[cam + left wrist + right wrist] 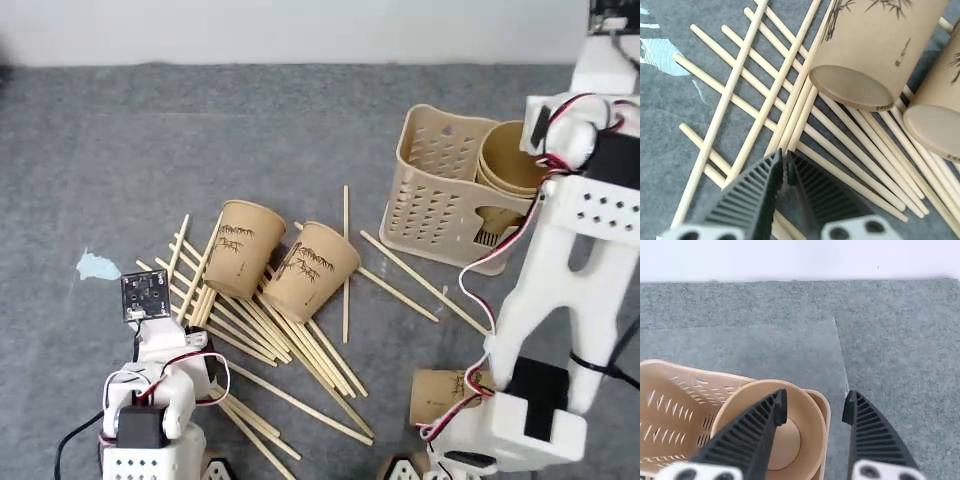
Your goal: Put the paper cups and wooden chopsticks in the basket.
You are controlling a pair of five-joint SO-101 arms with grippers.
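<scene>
— Where is the right arm?

— Over the basket (430, 200), which stands on the table (200, 130) on the right arm's side. The right pincer (816, 401) is spread. One finger hangs over the mouth of the stacked cups (508, 160) and the other is outside their rim. It grips nothing.

— And those cups?

— They sit nested and upright in the basket's end compartment, the one under the right arm.

— The left side?

— The left pincer (783, 159) is pressed together with nothing between its fingers. It is low over the chopsticks (300, 350), which lie scattered and crossed on the table in front of the left arm.

— Any cups outside the basket?

— Three. The first cup (243, 248) and the second cup (312, 270) lie on their sides, close together, on top of the chopstick pile. Their bottoms face the left pincer. The third cup (440, 395) lies on its side by the right arm's base, partly hidden by it and apart from the pile.

— Anything else?

— A few loose chopsticks lie between the pile and the basket, and one ends near the basket's foot. A blue scrap (97, 266) lies on the table beside the pile, on the left arm's side.
</scene>
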